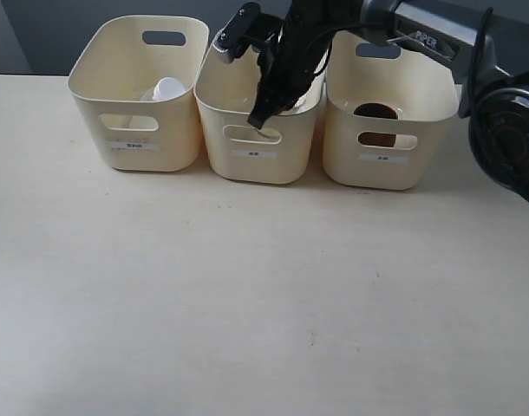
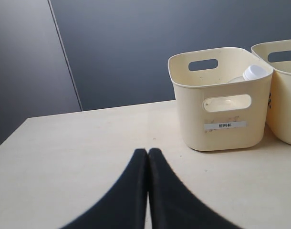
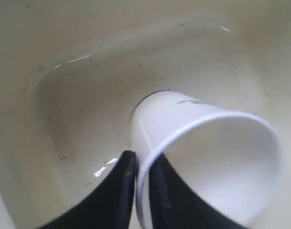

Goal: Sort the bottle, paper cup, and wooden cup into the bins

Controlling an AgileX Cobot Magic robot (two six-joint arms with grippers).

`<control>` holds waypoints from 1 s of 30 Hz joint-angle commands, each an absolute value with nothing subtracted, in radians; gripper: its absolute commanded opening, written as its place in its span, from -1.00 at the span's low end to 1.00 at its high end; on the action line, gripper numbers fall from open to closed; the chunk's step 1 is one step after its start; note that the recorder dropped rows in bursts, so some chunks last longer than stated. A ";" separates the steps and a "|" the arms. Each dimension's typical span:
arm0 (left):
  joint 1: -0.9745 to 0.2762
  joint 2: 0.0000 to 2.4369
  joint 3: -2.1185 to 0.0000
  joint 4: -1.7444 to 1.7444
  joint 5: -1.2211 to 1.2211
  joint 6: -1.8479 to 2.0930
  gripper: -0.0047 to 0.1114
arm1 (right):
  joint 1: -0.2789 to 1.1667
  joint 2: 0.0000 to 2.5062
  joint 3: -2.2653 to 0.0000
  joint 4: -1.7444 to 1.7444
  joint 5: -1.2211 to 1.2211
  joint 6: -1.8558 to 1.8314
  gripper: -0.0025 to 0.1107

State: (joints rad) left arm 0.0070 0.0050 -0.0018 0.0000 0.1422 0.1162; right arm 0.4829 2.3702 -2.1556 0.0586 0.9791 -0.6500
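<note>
My right gripper [image 1: 263,117] reaches down into the middle bin [image 1: 256,160]. In the right wrist view its jaws [image 3: 142,160] pinch the rim of the white paper cup [image 3: 207,143], one finger inside and one outside; the cup hangs tilted just above the bin floor [image 3: 88,105]. The bottle's white cap [image 1: 169,88] shows in the left bin [image 1: 134,87], and again as the cap [image 2: 254,72] in that bin [image 2: 222,109] in the left wrist view. The dark wooden cup [image 1: 376,113] sits in the right bin [image 1: 386,165]. My left gripper [image 2: 148,151] is shut and empty, well above the table.
The three cream bins stand side by side at the back of the pale wooden table [image 1: 247,303]. The right arm [image 1: 421,35] stretches over the right bin. A dark wall lies behind the bins.
</note>
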 commanded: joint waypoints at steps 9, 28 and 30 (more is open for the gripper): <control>0.007 0.000 0.000 0.000 0.135 0.115 -0.92 | 0.477 2.368 -2.164 0.052 0.972 -0.655 -0.34; 0.007 0.000 0.000 0.000 0.135 0.115 -0.92 | 0.477 2.182 -2.164 0.106 1.171 -0.655 -0.74; 0.007 0.000 0.000 0.000 0.135 0.115 -0.92 | 0.477 2.134 -2.164 0.114 1.221 -0.612 -0.96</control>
State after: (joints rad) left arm 0.0070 0.0050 -0.0018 0.0000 0.1422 0.1162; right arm 0.4829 2.1817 -2.1601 0.1110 1.1672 -0.6458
